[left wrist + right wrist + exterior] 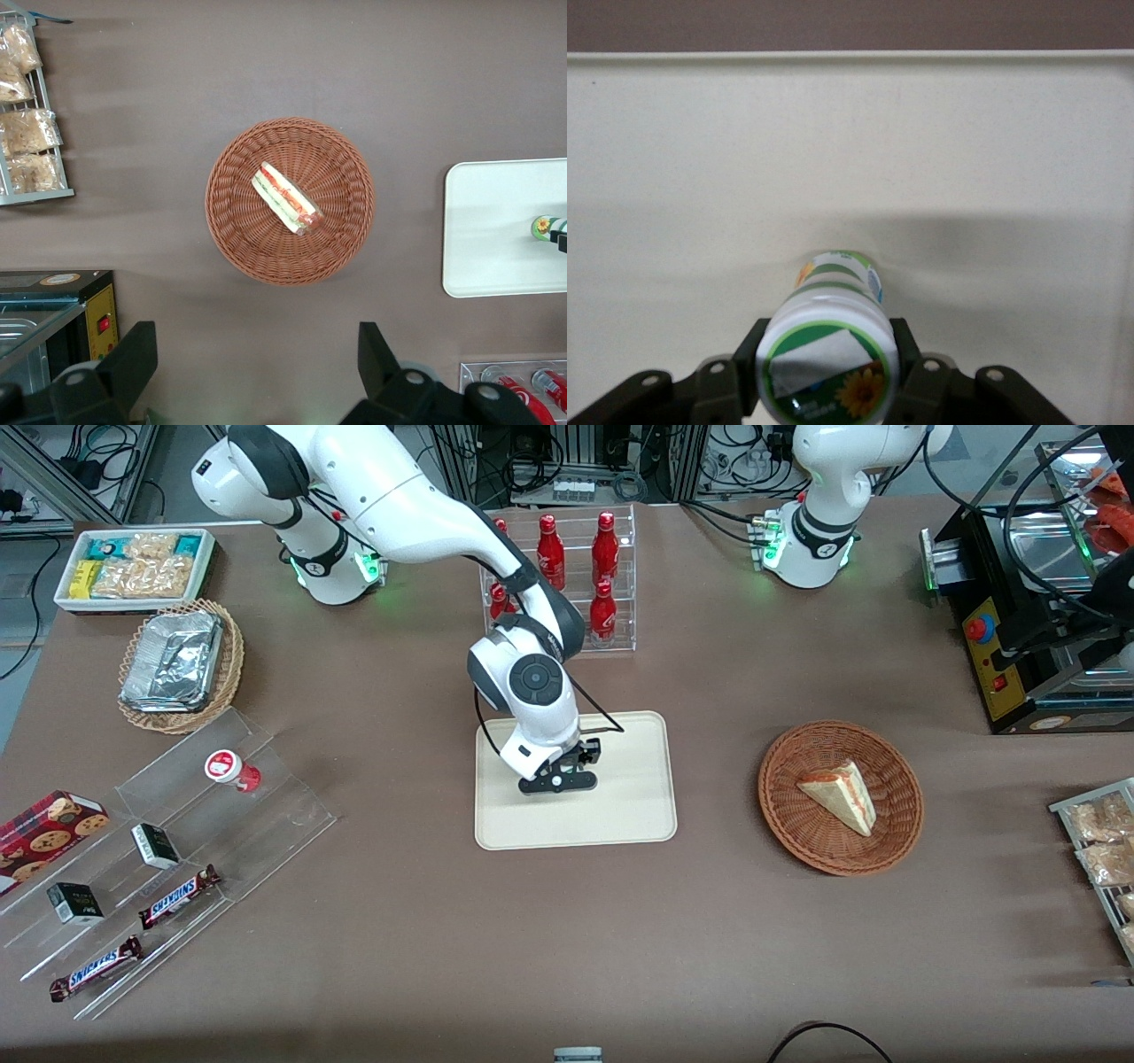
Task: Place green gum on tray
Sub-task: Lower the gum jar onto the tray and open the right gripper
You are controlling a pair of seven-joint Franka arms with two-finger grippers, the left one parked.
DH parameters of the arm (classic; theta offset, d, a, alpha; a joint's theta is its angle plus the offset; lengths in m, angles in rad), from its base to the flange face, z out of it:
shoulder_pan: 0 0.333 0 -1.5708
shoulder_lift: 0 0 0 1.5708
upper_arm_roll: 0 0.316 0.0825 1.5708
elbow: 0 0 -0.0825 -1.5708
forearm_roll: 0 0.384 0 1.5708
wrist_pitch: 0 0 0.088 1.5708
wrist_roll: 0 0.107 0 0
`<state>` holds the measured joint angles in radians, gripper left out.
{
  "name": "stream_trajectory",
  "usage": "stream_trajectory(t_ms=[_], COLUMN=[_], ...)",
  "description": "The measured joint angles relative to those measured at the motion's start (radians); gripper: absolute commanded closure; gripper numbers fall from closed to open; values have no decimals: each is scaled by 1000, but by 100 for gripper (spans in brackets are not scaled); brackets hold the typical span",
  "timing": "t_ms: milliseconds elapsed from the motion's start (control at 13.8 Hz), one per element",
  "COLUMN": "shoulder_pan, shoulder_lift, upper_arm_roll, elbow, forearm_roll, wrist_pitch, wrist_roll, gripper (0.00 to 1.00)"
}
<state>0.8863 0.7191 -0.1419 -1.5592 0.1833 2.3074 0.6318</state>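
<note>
The green gum (833, 297), a white bottle with a green-and-white sunflower label on its lid, stands upright with its base on the cream tray (850, 133). My right gripper (828, 365) is shut on the green gum, one black finger (750, 359) against each side. In the front view the gripper (556, 782) hangs low over the middle of the tray (629, 815) and hides the bottle. In the left wrist view the gum (542, 227) shows on the tray (496, 221).
A red-lidded bottle (226, 767) sits on the clear stepped stand (177, 841) with snack bars, toward the working arm's end. A wicker basket with a sandwich (840, 797) lies toward the parked arm's end. A clear rack of red bottles (567, 584) stands farther from the front camera than the tray.
</note>
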Motion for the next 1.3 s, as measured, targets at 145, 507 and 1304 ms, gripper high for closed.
stream_trajectory(t_ms=[145,507,1304], shoulder_pan=[1,4,3], shoulder_lift=[7,17,-1], upper_arm_roll=[-1,-1,-13], elbow=[4,10,31], forearm_roll=[-5,-45,-99], wrist_pitch=[4,17,-8], wrist_roll=[0,0,-25], gripper=[0,0,0])
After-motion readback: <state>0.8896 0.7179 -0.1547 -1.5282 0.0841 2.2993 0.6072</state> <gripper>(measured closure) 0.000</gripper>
